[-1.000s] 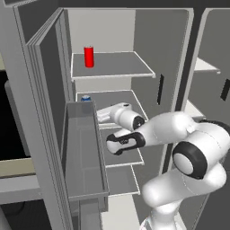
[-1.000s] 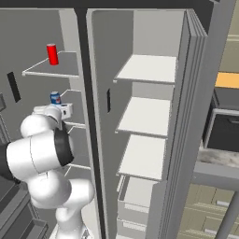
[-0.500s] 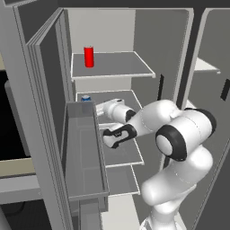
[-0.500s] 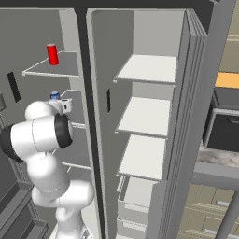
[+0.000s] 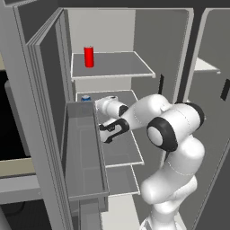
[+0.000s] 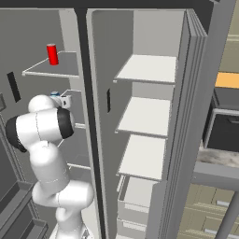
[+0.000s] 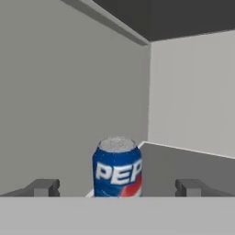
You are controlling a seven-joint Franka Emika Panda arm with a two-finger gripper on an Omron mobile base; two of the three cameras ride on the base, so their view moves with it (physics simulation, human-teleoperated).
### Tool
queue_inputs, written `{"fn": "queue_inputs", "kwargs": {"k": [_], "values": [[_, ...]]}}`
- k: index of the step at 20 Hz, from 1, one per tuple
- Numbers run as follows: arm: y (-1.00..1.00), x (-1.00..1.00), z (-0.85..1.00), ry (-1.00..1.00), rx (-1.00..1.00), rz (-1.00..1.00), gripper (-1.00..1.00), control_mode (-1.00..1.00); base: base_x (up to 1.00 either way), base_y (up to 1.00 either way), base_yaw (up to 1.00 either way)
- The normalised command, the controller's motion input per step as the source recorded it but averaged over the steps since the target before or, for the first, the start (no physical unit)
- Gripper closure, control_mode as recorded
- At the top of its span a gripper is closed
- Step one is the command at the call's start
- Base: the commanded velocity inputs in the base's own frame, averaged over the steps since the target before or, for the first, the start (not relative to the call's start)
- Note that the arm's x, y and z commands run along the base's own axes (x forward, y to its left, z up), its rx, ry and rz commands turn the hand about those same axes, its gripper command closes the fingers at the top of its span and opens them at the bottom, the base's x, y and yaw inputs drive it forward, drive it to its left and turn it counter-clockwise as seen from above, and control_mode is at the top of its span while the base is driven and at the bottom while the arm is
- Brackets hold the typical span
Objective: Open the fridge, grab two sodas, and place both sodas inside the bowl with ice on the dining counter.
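Left base view: the fridge [image 5: 134, 27] is standing open, its left door swung out toward the camera with a long grey door bin [image 5: 83, 157] at 8 o'clock in the picture. A red soda can [image 5: 89, 56] is standing upright on the top shelf [image 5: 121, 67], at 11 o'clock. One shelf below, the top of a blue soda can [image 5: 86, 98] is peeking out just behind the bin's far end. The white arm is reaching from 5 o'clock into the middle shelf, its hand pointing left toward the blue can. The gripper itself is hidden behind the wrist here, so its jaws cannot be judged from this side.

Right base view: the arm is rising at 8 o'clock and bending into the left compartment. The red can [image 6: 52, 54] is sitting on the upper shelf at 10 o'clock. The blue can [image 6: 55, 94] is showing as a small lid just above the arm's elbow, close beside the hand. Pale shelves [image 6: 144, 112] are filling the right compartment. At 3 o'clock, a strip of mottled granite counter [image 6: 219, 156] is lying beyond the right door.

Hand view: the gripper [image 7: 118, 187] is spread wide, its two dark fingertips [image 7: 42, 187] standing well apart at 6 o'clock. The blue can [image 7: 117, 168] is standing upright between them, touching neither, near the shelf's back corner.
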Motion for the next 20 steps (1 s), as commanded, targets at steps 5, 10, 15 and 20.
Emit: {"fn": "queue_inputs", "kwargs": {"k": [5,10,15,20], "values": [[0.22,0.24,-0.17,0.01,0.0,0.0,-1.0,-1.0,0.0,0.0,0.0],[0.08,0.15,-0.16,0.0,0.0,0.02,-1.0,-1.0,0.0,0.0,0.0],[0.0,0.12,-0.08,0.0,0.0,0.02,-1.0,-1.0,0.0,0.0,0.0],[0.0,0.14,-0.01,0.0,0.0,0.01,-1.0,-1.0,0.0,0.0,0.0]]}}
